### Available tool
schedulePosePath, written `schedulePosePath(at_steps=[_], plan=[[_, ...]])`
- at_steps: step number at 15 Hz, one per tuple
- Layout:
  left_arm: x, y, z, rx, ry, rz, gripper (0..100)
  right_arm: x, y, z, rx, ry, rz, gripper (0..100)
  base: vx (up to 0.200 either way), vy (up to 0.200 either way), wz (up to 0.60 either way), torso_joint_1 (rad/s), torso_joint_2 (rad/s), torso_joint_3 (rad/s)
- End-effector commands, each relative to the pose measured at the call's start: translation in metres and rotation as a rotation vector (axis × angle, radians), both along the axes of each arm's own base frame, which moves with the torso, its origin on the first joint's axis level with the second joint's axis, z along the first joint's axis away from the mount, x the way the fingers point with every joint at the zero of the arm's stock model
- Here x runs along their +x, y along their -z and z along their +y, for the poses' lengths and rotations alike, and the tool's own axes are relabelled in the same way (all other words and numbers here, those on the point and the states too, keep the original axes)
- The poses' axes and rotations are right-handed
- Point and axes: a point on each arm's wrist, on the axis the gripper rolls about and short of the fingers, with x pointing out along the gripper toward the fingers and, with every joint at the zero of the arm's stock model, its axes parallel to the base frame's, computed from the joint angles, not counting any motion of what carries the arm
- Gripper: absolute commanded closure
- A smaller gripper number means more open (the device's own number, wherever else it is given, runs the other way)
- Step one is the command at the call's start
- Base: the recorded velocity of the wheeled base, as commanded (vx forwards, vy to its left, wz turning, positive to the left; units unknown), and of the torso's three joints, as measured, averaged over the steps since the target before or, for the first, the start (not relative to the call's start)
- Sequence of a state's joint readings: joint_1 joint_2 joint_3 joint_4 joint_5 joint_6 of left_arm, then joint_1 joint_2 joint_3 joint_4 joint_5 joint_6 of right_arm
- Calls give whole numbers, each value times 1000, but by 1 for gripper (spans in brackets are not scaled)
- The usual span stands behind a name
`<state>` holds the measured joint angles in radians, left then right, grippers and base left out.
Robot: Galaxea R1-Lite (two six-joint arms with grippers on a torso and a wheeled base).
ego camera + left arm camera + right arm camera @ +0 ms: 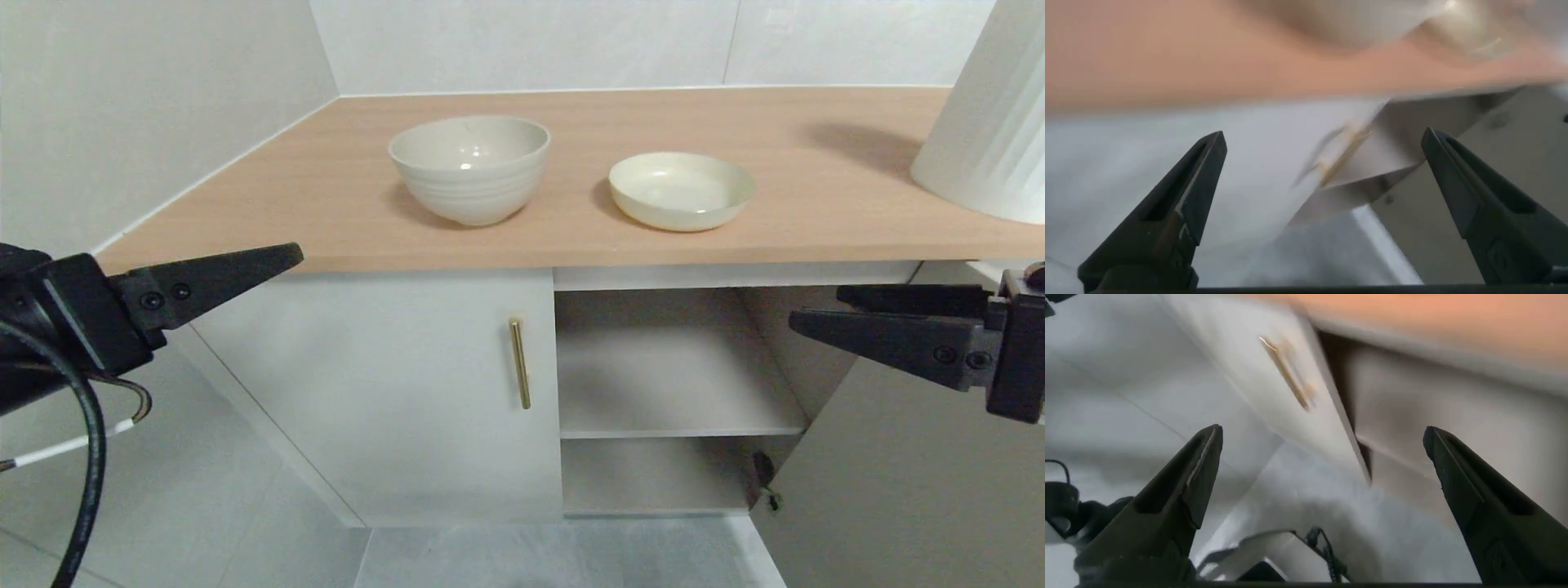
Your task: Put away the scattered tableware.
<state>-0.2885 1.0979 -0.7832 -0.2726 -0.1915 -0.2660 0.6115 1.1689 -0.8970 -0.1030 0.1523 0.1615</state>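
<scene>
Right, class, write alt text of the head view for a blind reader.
A deep bowl and a shallow dish sit apart on a wooden counter above a half-open cabinet. The left gripper and right gripper hang lower, empty.

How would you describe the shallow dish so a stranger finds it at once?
On the wooden countertop above the cabinet stand two cream dishes. The shallow dish is the right-hand one, above open shelves. It is low and wide; its neighbour is a deep ribbed bowl.

worktop (816,204): matt wood grain | deep bowl (469,167): glossy glaze, ribbed outside | shallow bowl (681,190): glossy cream glaze | cabinet door (392,392): smooth matt white | handle (520,363): shiny brass-coloured metal | my left gripper (1323,143), right gripper (1323,433): matt black
</scene>
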Motion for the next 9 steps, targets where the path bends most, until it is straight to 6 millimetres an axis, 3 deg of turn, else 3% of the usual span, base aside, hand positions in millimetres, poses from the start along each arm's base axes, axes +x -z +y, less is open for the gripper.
schedulePosePath(at_steps=[1, 4, 9], plan=[[0, 1, 0, 2, 3, 5, 0, 0, 0, 0, -1, -2, 1, 0, 0, 0, 0, 110, -627, -251], [-3, 0, -4, -4, 31, 0, 0, 0, 1, 0, -3, 0, 1, 0, 0, 0, 0, 80, -523, -253], [-5, 4, -4, -5, 75, -3, 0, 5, 4, 4, -13, -2, 16, 0, 0, 0, 0, 307, -476, -258]])
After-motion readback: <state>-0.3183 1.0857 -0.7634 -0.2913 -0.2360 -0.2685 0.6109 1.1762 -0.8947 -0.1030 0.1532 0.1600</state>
